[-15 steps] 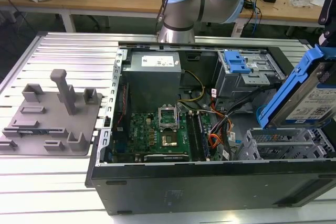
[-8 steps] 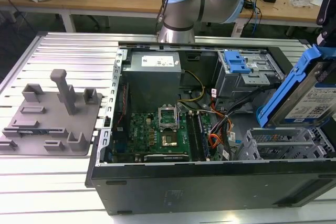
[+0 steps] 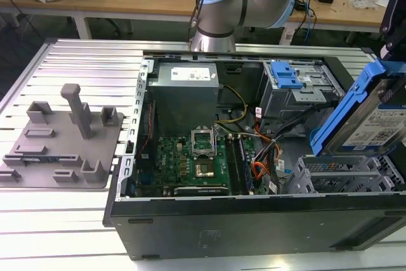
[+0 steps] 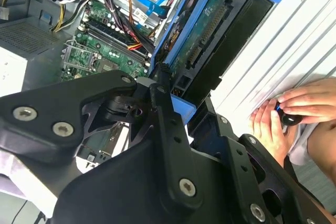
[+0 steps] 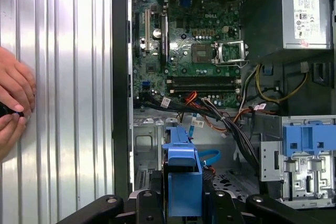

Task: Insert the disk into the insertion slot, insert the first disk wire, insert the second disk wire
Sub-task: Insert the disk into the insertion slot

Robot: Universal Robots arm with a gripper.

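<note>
"Was the gripper (image 5: 182, 205) holding anything?"

"Yes. It was clenched on the disk (image 3: 374, 115), gripping the blue carrier frame from both sides. Both wrist views showed that."

"Where was the disk?"

"At three o'clock in the exterior view. It hung tilted, with its white label facing out, above the open computer case (image 3: 254, 226). It was clear of the insertion slot (image 3: 336, 176), which lay under it at about four o'clock."

"And the rest of the case?"

"The bay with the blue latch (image 3: 287, 75) sat at two o'clock and the grey power supply (image 3: 187, 87) at twelve. The motherboard (image 3: 190, 157) was near the centre, with orange and black cables (image 3: 260, 157) between it and the cage."

"Anybody near?"

"A person's hands (image 5: 13, 103) rested on the slatted table (image 5: 68, 77) just beside the case. They were closed round something small and dark."
</note>
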